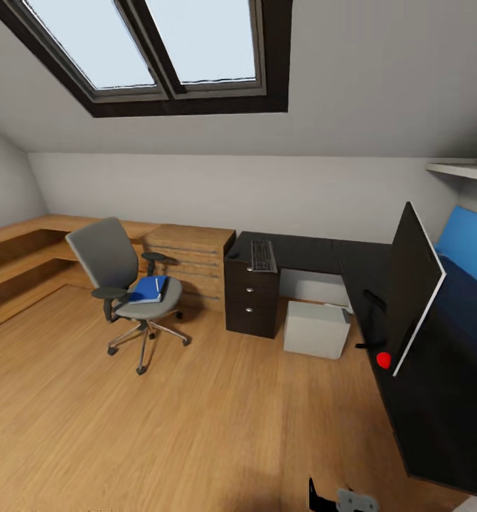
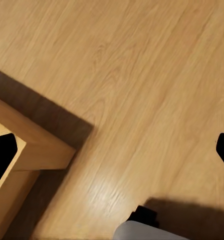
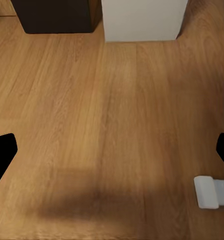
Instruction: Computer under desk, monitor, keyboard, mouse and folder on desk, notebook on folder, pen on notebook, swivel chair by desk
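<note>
An attic bedroom with a sloped white ceiling, a skylight (image 1: pixel 153 50) and a bare wood-plank floor (image 1: pixel 195 427) forms the setting.

Nearest, both wrist views look down on floorboards. The left gripper (image 2: pixel 112 150) and right gripper (image 3: pixel 112 150) each show dark fingertips at opposite edges of their views, so both pincers stand wide apart and hold nothing.

To the right, the dark desk (image 1: pixel 366 267) runs along the wall and turns a corner. The monitor (image 1: pixel 416 284) stands on its near run, seen almost edge-on, with a small red object (image 1: pixel 384 360) at its foot; it may be the mouse, but this cannot be confirmed. The white computer case (image 1: pixel 316 328) sits on the floor under the desk, beside the dark drawer unit (image 1: pixel 251 299). The keyboard (image 1: pixel 263 256) lies on the far desk section, well apart from the monitor.

Left of the desk, the grey swivel chair (image 1: pixel 135 291) stands on open floor, carrying the blue folder (image 1: pixel 149 289) with a thin white item, likely the pen, on it.

Judgement: the step in hand is an approach to the chair. Drive in squarely, stop short of the castors, and lift the folder level so nothing slides off.

Beyond, wooden drawers (image 1: pixel 192 259) and low shelving (image 1: pixel 25 256) line the far wall.
</note>
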